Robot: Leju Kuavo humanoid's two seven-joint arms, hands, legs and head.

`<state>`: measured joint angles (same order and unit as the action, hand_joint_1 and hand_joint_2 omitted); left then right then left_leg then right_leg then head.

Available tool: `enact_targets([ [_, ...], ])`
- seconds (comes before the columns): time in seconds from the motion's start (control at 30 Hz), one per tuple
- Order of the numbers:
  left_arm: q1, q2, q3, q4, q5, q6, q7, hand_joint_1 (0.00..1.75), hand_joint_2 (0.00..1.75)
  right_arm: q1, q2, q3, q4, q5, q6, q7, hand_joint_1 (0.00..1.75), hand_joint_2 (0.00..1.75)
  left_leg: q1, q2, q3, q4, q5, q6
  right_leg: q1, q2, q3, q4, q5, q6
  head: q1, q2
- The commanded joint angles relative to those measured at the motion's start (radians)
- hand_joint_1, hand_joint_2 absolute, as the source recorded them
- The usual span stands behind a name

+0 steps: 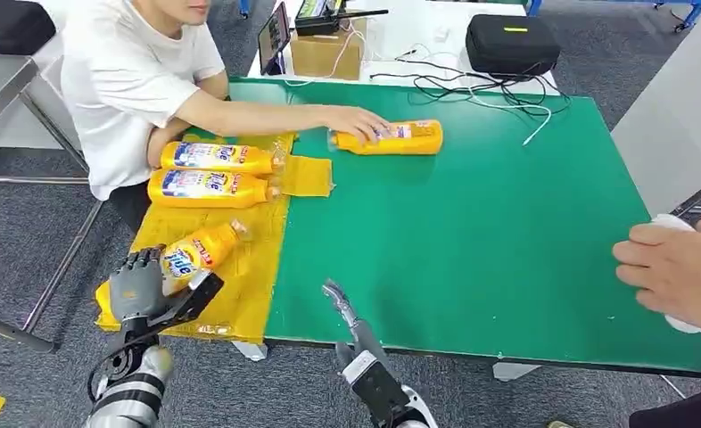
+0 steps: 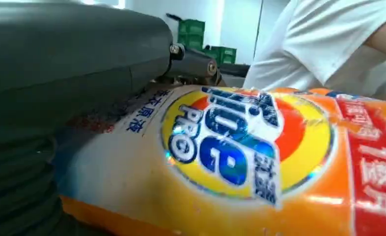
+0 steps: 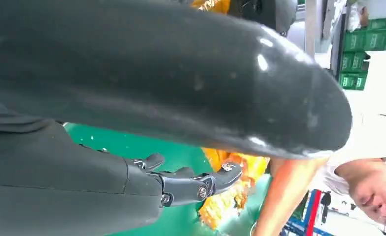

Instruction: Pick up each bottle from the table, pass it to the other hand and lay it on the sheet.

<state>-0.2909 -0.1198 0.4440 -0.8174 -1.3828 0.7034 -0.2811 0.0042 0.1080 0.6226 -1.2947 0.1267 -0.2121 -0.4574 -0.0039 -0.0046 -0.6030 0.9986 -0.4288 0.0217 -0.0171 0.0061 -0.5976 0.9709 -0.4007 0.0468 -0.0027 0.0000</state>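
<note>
My left hand (image 1: 146,290) grips the base of a yellow detergent bottle (image 1: 195,252), which lies tilted over the near end of the yellow sheet (image 1: 240,294). In the left wrist view the bottle's label (image 2: 240,147) sits close against my hand (image 2: 58,73). Two more yellow bottles (image 1: 213,158) (image 1: 209,188) lie side by side on the far part of the sheet. A further bottle (image 1: 399,137) lies on the green table (image 1: 472,241) under a person's hand (image 1: 356,120). My right hand (image 1: 351,321) (image 3: 196,182) is at the table's near edge, fingers stretched out and holding nothing.
A person in a white shirt (image 1: 124,80) sits at the far left corner. Another person's hand (image 1: 672,267) reaches in from the right edge over something white. A cardboard box (image 1: 325,53), a black case (image 1: 512,43) and cables (image 1: 472,89) lie behind the table.
</note>
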Motion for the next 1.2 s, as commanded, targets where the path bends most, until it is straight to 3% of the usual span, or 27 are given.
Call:
enact_targets([
  [0.03, -0.097, 0.078, -0.109, 0.317, 0.084, -0.02, 0.025, 1.59, 0.0, -0.001, -0.006, -0.03, 0.007, 0.004, 0.003, 0.014, 0.0, 0.0, 0.0, -0.002, 0.003, -0.001, 0.0, -0.001, 0.0, -0.002, 0.003, -0.001, -0.001, -0.001, 0.0, 0.0],
  [0.17, -0.097, 0.066, -0.161, 0.32, 0.223, -0.085, -0.028, 1.55, 0.0, 0.005, 0.001, -0.042, 0.001, 0.009, -0.007, 0.014, 0.0, 0.0, 0.0, -0.006, 0.006, -0.001, 0.001, -0.002, 0.0, -0.006, 0.007, -0.001, -0.002, -0.002, 0.0, 0.0],
  [0.2, -0.088, 0.063, -0.188, 0.305, 0.258, -0.106, -0.033, 1.34, 0.0, 0.006, 0.003, -0.046, -0.002, 0.008, -0.009, 0.013, 0.0, 0.0, 0.0, -0.007, 0.006, -0.001, 0.001, -0.002, 0.0, -0.007, 0.007, 0.0, -0.002, -0.002, 0.0, 0.0],
  [0.23, -0.083, 0.057, -0.205, 0.297, 0.281, -0.136, -0.051, 0.65, 0.0, 0.006, 0.003, -0.048, -0.002, 0.008, -0.009, 0.013, 0.0, 0.0, 0.001, -0.008, 0.007, 0.0, 0.001, -0.002, 0.001, -0.008, 0.009, 0.0, -0.003, -0.002, 0.0, 0.0],
  [0.27, -0.074, 0.058, -0.246, 0.287, 0.29, -0.169, -0.044, 0.1, 0.0, 0.006, 0.004, -0.05, 0.0, 0.008, -0.009, 0.013, 0.0, 0.0, 0.0, -0.01, 0.008, -0.001, 0.002, -0.002, 0.0, -0.01, 0.009, 0.0, -0.003, -0.001, 0.0, 0.0],
  [0.3, -0.063, 0.064, -0.284, 0.271, 0.296, -0.184, -0.033, 0.03, 0.0, 0.005, 0.006, -0.05, 0.002, 0.009, -0.008, 0.011, 0.0, 0.0, 0.0, -0.014, 0.009, -0.001, 0.002, -0.002, 0.0, -0.014, 0.007, 0.001, -0.005, -0.002, -0.001, 0.0],
  [0.4, -0.04, 0.078, -0.362, 0.235, 0.365, -0.222, -0.041, 0.0, 0.0, 0.001, 0.009, -0.052, 0.011, 0.01, -0.004, 0.008, 0.0, 0.0, -0.001, -0.022, 0.014, -0.002, 0.001, -0.004, -0.001, -0.022, 0.008, -0.001, -0.01, -0.001, 0.0, 0.0],
  [0.5, -0.04, 0.078, -0.362, 0.235, 0.365, -0.222, -0.041, 0.0, 0.0, 0.001, 0.009, -0.052, 0.011, 0.01, -0.004, 0.008, 0.0, 0.0, -0.001, -0.026, 0.015, -0.002, 0.002, -0.004, -0.001, -0.026, 0.011, -0.001, -0.01, -0.001, 0.0, 0.0],
  [0.6, -0.04, 0.078, -0.362, 0.235, 0.365, -0.222, -0.041, 0.0, 0.0, 0.001, 0.009, -0.052, 0.011, 0.01, -0.004, 0.008, 0.0, 0.0, 0.0, -0.017, 0.016, -0.003, 0.003, -0.004, 0.0, -0.017, 0.011, -0.001, -0.006, -0.005, 0.0, 0.0],
  [0.63, -0.04, 0.078, -0.362, 0.235, 0.365, -0.222, -0.041, 0.0, 0.0, 0.001, 0.009, -0.052, 0.011, 0.01, -0.004, 0.008, 0.0, 0.0, 0.0, -0.016, 0.016, -0.003, 0.003, -0.003, 0.0, -0.018, 0.02, -0.001, -0.005, -0.005, 0.0, 0.0],
  [0.8, -0.04, 0.078, -0.362, 0.235, 0.365, -0.222, -0.041, 0.0, 0.0, 0.001, 0.009, -0.052, 0.011, 0.01, -0.004, 0.008, 0.0, 0.0, 0.0, -0.018, 0.016, -0.002, 0.005, -0.003, 0.0, -0.02, 0.02, 0.0, -0.004, -0.003, 0.0, 0.0],
  [0.97, 0.002, 0.069, -0.456, 0.131, 0.492, -0.201, -0.1, 0.0, 0.0, -0.002, 0.009, -0.052, 0.024, 0.01, 0.001, 0.006, 0.0, 0.0, 0.002, -0.014, 0.014, -0.001, 0.004, -0.004, 0.002, -0.016, 0.018, 0.0, -0.004, -0.005, 0.0, 0.0],
  [1.0, 0.016, 0.071, -0.494, 0.086, 0.524, -0.198, -0.089, 0.0, 0.0, -0.006, 0.01, -0.049, 0.033, 0.011, 0.003, 0.001, 0.0, 0.0, 0.0, -0.018, 0.015, -0.002, 0.005, -0.002, 0.0, -0.02, 0.019, 0.0, -0.005, -0.003, 0.0, 0.0],
  [1.2, 0.027, 0.081, -0.583, 0.014, 0.567, -0.178, -0.068, 0.0, 0.0, -0.018, 0.017, -0.055, 0.045, 0.013, 0.002, -0.011, 0.0, 0.0, 0.001, -0.017, 0.014, 0.0, 0.004, -0.003, 0.001, -0.019, 0.011, 0.0, -0.006, -0.005, 0.0, 0.0],
])
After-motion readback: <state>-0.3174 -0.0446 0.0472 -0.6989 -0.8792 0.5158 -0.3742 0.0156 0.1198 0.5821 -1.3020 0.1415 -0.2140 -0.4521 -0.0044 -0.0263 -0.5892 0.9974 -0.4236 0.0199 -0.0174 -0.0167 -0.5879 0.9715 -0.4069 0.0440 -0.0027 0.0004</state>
